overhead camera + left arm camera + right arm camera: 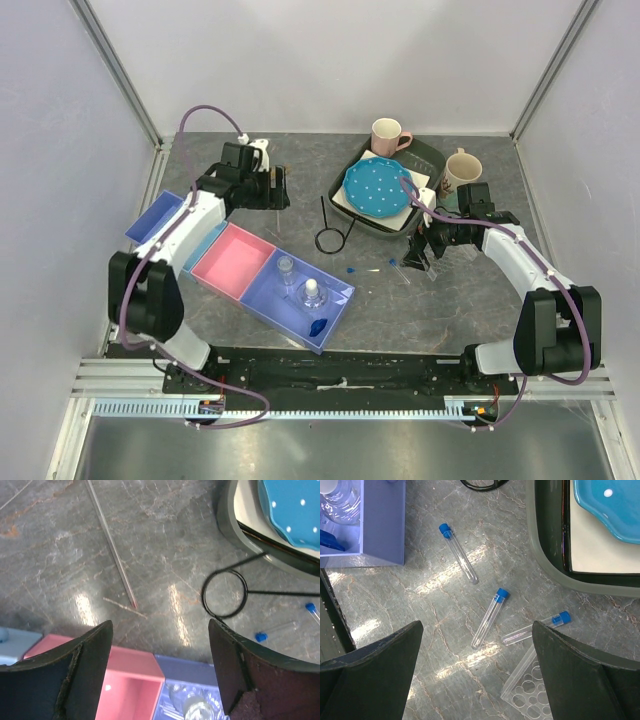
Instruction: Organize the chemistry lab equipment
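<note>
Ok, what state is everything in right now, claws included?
Left claw: open, empty.
Right claw: open, empty, above the tubes.
Blue-capped tubes: three, capped, lying loose on the table.
Tube rack: on the table, visible holes empty.
Little bottles: two, upright in the purple tray.
Wire ring: lying flat on the table.
Thin stick: lying on the table.

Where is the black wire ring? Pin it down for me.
In the top view the black wire ring lies flat mid-table, just left of the dark tray holding the blue plate, beyond the purple bin.
</note>
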